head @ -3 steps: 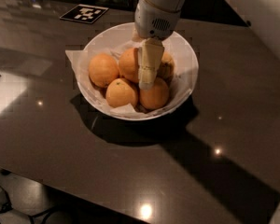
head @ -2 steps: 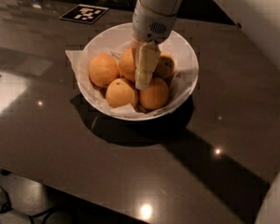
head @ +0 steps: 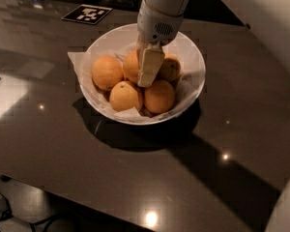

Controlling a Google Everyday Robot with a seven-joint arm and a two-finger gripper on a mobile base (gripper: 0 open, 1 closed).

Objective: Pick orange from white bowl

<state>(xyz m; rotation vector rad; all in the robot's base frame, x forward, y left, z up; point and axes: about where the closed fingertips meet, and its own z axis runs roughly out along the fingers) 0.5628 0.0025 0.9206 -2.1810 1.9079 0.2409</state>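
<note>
The gripper (head: pixel 147 80) hangs from the pale robot arm at the top centre of the frame. Its cream tip is down among the fruit in the wide round white bowl (head: pixel 191 52), which sits on the dark glossy worktop (head: pixel 232 144).

The large, smooth, deep-orange orange (head: pixel 130 66) lies in the middle of the bowl, just left of the tip and partly hidden by it. A duller, yellowish orange (head: pixel 171 69) sits just to the right. I cannot tell how far the jaws are open, or whether they hold anything.

The step in hand looks like seating the grasp. To do it well, the jaws should straddle the widest part of that middle fruit, not wedge between it and the dull neighbour. They should close gently, since smooth round skin slips, and then lift straight up clear of the crumpled white paper lining (head: pixel 78 62) and the bowl's rim.
</note>
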